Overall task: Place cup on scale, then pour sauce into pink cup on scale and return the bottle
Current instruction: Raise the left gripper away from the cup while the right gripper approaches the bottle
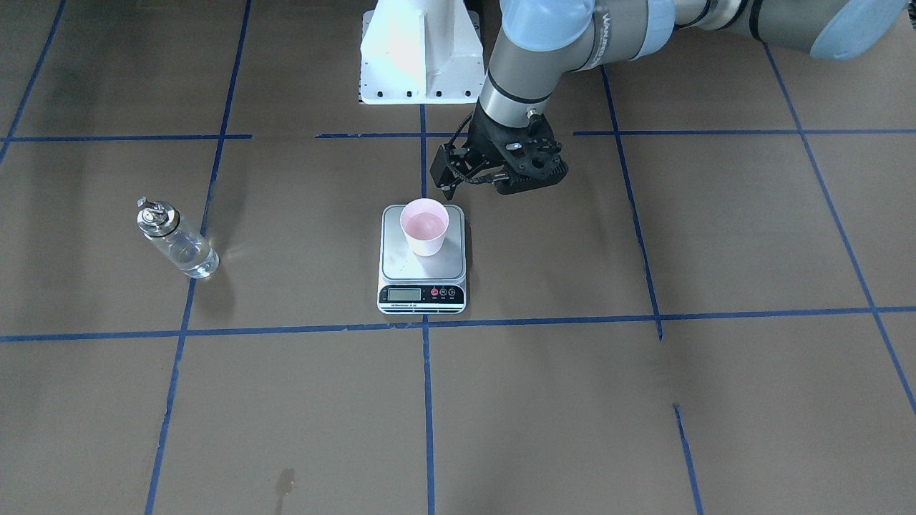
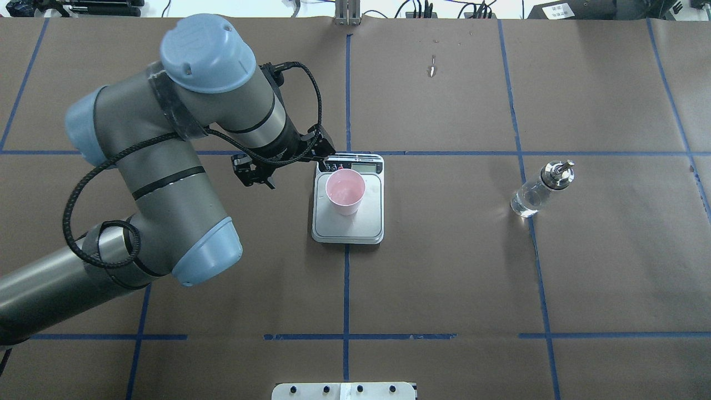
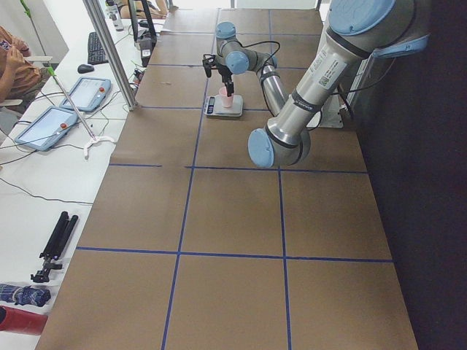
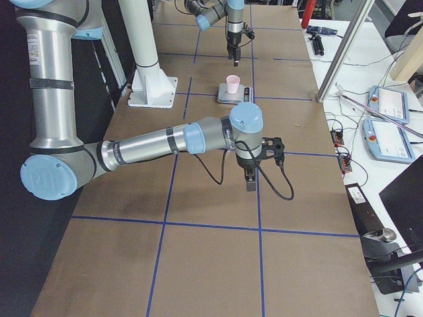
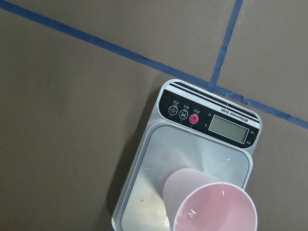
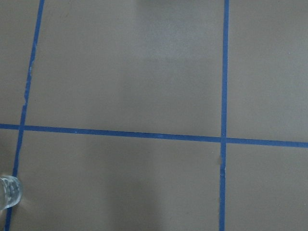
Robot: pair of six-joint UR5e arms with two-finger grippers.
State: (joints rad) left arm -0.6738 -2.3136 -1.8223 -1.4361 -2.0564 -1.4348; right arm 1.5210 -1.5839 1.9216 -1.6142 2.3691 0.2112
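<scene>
The pink cup (image 1: 424, 227) stands upright on the steel platform of the scale (image 1: 401, 266), near its middle. It also shows in the overhead view (image 2: 345, 191) and the left wrist view (image 5: 211, 207), with wet glints inside. My left gripper (image 1: 447, 179) hangs just above and beside the cup, apart from it, open and empty. The glass bottle (image 1: 177, 239) stands alone on the table, part full of clear sauce, far from the scale (image 2: 355, 229). My right gripper (image 4: 251, 183) shows only in the exterior right view, empty, and I cannot tell whether it is open.
Small droplets lie on the scale's platform (image 5: 159, 159). The bottle's base (image 6: 8, 191) sits at the lower left edge of the right wrist view. The white robot base (image 1: 421, 50) stands behind the scale. Blue tape lines grid the brown table.
</scene>
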